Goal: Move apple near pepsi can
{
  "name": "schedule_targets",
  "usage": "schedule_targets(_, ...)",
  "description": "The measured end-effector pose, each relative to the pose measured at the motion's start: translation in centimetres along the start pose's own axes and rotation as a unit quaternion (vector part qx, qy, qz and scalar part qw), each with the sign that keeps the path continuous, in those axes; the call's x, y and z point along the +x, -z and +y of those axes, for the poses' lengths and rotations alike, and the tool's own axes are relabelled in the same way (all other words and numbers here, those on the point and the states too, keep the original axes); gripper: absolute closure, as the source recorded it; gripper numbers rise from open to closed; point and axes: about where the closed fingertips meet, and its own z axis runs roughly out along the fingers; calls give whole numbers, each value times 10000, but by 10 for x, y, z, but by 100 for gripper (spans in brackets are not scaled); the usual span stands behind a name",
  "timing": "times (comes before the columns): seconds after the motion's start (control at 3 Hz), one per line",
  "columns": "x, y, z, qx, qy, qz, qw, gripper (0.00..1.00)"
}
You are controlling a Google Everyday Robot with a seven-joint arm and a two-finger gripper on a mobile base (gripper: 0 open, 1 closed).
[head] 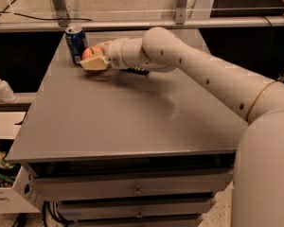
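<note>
Starting at the far left, a small white pump bottle (1, 86) stands on a low ledge (20, 98) beside the grey table (113, 122), well apart from everything on top of it. On the table's back left corner the pepsi can (76, 42) stands upright, dark blue with a silver top. Just to the right of it, and a little nearer to me, sits the apple (91, 53), red-orange, so close to the can that the two look almost touching. The gripper (95, 59) is right there at that corner, its pale fingers (95, 64) opening around the apple, one of them lying across the fruit's front and lower side. From where I stand I cannot tell whether the apple rests on the tabletop or hangs just above it; a shadow lies beneath it. Behind the wrist, a flat dark wrapper (135, 71) peeks out on the table, mostly hidden. The thick white arm (213, 77) stretches from the gripper across the table to the right edge. Below the tabletop, grey drawers (137, 188) run along the front.
</note>
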Motion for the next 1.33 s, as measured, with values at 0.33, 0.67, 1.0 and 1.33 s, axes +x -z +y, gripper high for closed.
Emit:
schedule_targets(0.33, 2, 1, -1, 2, -12, 2, 10000, 35)
schedule_targets(0.67, 2, 0, -2, -11, -7, 2, 10000, 13)
schedule_targets(1.0, 1, -3, -2, -34, 2, 4, 10000, 0)
schedule_targets(1.33, -3, -1, -2, -52, 30, -34, 10000, 0)
